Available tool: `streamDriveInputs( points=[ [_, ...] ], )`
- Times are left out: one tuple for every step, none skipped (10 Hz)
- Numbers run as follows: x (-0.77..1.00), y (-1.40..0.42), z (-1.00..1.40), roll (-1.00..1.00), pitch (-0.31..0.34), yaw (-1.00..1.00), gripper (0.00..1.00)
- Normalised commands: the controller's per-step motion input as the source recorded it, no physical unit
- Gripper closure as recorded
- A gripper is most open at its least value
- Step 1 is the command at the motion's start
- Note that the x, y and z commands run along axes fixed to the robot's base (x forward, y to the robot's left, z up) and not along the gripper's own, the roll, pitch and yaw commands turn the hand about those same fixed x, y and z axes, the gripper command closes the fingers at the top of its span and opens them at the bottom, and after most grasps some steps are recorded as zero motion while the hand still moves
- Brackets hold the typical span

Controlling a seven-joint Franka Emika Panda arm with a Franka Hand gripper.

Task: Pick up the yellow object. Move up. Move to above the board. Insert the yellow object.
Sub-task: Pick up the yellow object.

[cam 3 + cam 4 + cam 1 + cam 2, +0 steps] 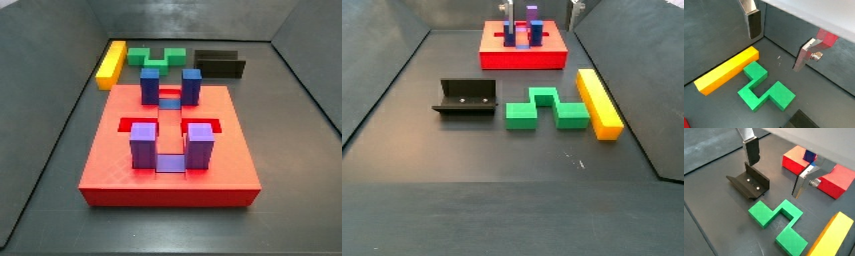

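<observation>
No brand, label or writing can be read on any piece.

The hand (777, 45) hangs above the table (422, 200) with its two silver fingers (753, 22) spread apart and nothing between them; in a side view only its tips show at the top edge of the picture.

The yellow object (599, 102) lies flat on the table, free of the hand and below it. In that side view its long axis runs from near to far, one end toward the board, the other toward the near side, and it sits just right of the green notched block (547, 110). In both wrist views it lies below the spread fingers and off to one side, beside the green block (765, 87).

The fixture (466, 99) stands left of the green block. The red board carries upright blue posts (168, 86) and purple posts (171, 143).
</observation>
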Motion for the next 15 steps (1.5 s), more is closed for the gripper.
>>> streamDriveInputs(
  points=[
    [-0.53, -0.05, -0.40, -0.01, -0.074, -0.18, 0.00],
    [-0.76, -0.17, -0.58, -0.06, -0.094, -0.28, 0.00],
    [-0.75, -0.25, -0.69, -0.07, -0.109, -0.16, 0.00],
    [-0.68, -0.30, -0.71, -0.05, -0.099, 0.00, 0.00],
    [-0.61, -0.31, -0.57, 0.00, -0.110, 0.02, 0.00],
    [-0.48, -0.27, -0.45, -0.01, -0.133, 0.09, 0.00],
    [-0.40, -0.21, -0.43, -0.02, -0.136, 0.15, 0.00],
    [-0.35, -0.15, -0.40, -0.02, -0.136, 0.17, 0.00],
    [-0.17, -0.08, -0.20, 0.00, -0.066, 0.17, 0.00],
    [-0.23, 0.00, -0.21, 0.00, -0.064, 0.15, 0.00],
    [-0.23, 0.00, -0.23, 0.00, -0.079, 0.15, 0.00],
    [0.00, -0.03, -0.05, 0.04, 0.000, 0.09, 0.00],
    [0.00, -0.01, -0.03, 0.05, 0.000, 0.02, 0.00],
    [0.00, -0.03, -0.07, 0.06, 0.000, 0.00, 0.00],
    [-0.12, 0.00, -0.20, 0.15, 0.000, 0.00, 0.00]
  ],
)
